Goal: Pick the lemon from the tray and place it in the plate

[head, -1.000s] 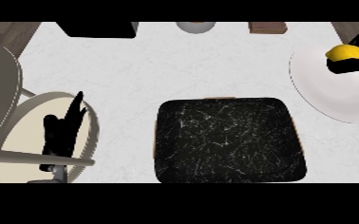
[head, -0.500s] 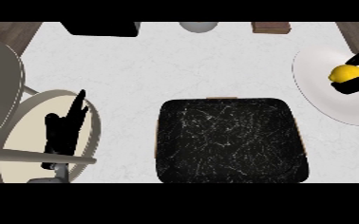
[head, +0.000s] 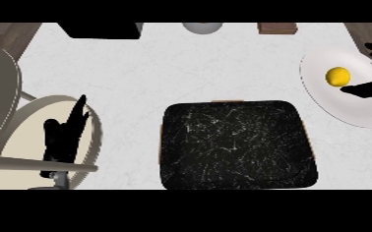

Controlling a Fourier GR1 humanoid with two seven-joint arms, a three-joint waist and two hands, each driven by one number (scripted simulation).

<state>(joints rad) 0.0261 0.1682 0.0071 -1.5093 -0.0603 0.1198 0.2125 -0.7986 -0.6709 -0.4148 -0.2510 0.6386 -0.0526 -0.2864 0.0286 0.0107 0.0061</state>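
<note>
One lemon now sits free on the plate; right hand has let go and is pulling off right, fingers unreadable. Left hand rests open. Tray empty; placement looks done.

We see the lemon lying in the plate, just left of our right hand, whose fingers reach over the plate's rim. The tray sits on the bench, between that hand and our left hand, which rests at the left edge.
</note>
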